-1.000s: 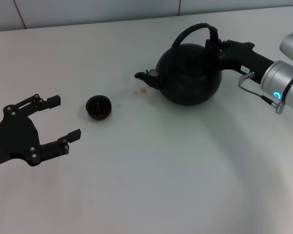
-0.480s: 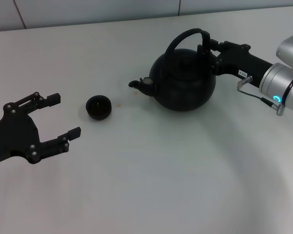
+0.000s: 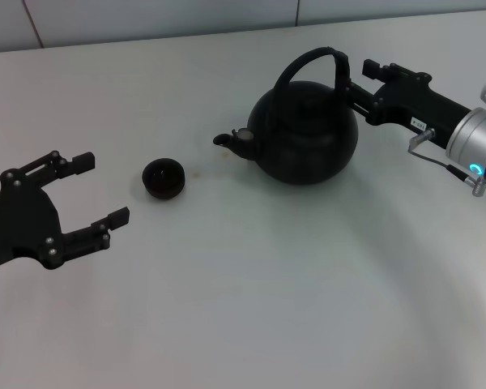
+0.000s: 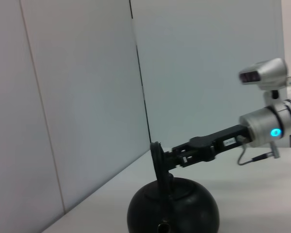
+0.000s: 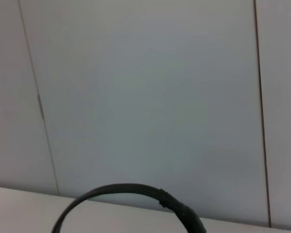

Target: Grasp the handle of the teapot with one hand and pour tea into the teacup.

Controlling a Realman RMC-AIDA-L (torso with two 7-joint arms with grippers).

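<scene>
The black round-bellied teapot (image 3: 305,138) stands upright on the white table (image 3: 251,308), its spout (image 3: 229,140) pointing left toward the teacup (image 3: 163,178), a small dark bowl a short gap away. The arched handle (image 3: 310,57) rises over the lid. My right gripper (image 3: 356,78) sits just right of the handle's right side, open; one finger lies close against the handle, the other is clear of it. In the left wrist view the teapot (image 4: 172,211), handle (image 4: 157,160) and right gripper (image 4: 172,154) show from the spout end. My left gripper (image 3: 104,188) hovers open, left of the teacup.
A grey panelled wall (image 3: 162,20) runs along the table's far edge behind the teapot. The right wrist view shows only the handle's arc (image 5: 128,189) against that wall.
The teapot first moved left toward the teacup with the right gripper shut on its handle. Since then the right gripper has opened and drawn back to the right. The teapot stays put.
</scene>
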